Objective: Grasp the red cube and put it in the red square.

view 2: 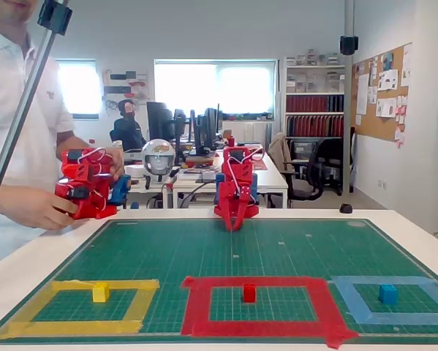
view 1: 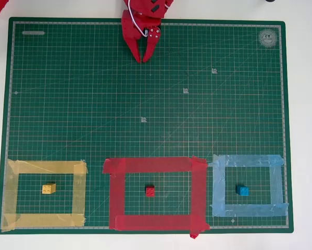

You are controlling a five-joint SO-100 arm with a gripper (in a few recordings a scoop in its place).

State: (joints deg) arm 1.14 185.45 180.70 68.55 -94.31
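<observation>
Red cube [view 1: 150, 191], 1 piece, resting on bare mat inside the red square [view 1: 156, 165], clear of all 4 tape strips; gripper [view 1: 143, 58] at the green cutting mat's [view 1: 93, 104] far edge, fingers nearly together, clasping nothing, wide open mat between.
</observation>
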